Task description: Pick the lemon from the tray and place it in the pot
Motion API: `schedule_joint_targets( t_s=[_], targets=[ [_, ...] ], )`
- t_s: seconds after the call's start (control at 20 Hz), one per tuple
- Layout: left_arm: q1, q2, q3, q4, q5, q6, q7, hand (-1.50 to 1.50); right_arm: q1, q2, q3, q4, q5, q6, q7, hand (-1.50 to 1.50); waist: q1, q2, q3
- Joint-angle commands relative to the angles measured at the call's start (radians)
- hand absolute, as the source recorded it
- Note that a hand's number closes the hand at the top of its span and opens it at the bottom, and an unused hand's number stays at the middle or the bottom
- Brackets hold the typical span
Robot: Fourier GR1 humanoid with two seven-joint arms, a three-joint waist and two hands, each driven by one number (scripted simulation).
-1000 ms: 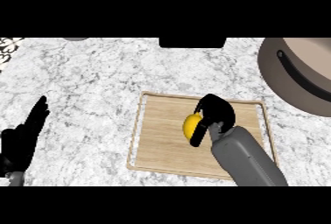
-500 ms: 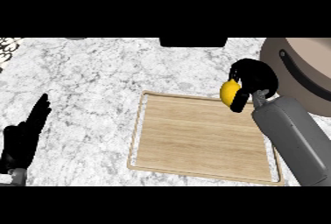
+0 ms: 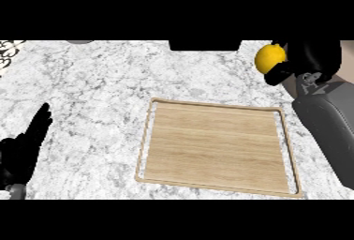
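Note:
The yellow lemon (image 3: 269,58) is held up at the upper right, well past the tray's far edge, with my right hand (image 3: 313,60) curled round it from the right. The hand and grey forearm cover most of the pot; only a sliver of pale surface at the far right edge may belong to it, and I cannot tell for sure. The wooden tray (image 3: 217,146) lies bare in the middle of the counter. My left hand (image 3: 24,150) rests open at the lower left, fingers pointing up.
A marble counter surrounds the tray. A dark block (image 3: 204,45) sits at the far edge near the middle, and a patterned object (image 3: 10,50) shows at the upper left corner.
My right hand has lifted the lemon off the tray and carried it up and to the right, to just left of where the pot showed before. The left hand has not moved.

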Motion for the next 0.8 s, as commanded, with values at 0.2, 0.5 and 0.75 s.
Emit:
schedule_joint_targets(
  t_s=[0.2, 0.5, 0.75],
  targets=[
    [0.035, -0.025, 0.012, -0.02, -0.046, 0.009, -0.005, 0.0, 0.024, -0.035, -0.173, -0.08, -0.022, -0.098, -0.051, 1.5, -0.001, 0.001, 0.001],
    [-0.085, -0.041, 0.043, 0.099, -0.042, -0.05, -0.023, 0.0, -0.068, -0.081, -0.313, 0.212, -0.055, -0.197, -0.269, 1.5, 0.004, 0.007, 0.0],
    [-0.047, -0.048, 0.04, 0.051, -0.051, -0.067, -0.001, 0.0, -0.143, -0.149, -0.403, 0.44, -0.094, -0.239, -0.468, 1.5, 0.015, 0.01, 0.001]
  ],
)
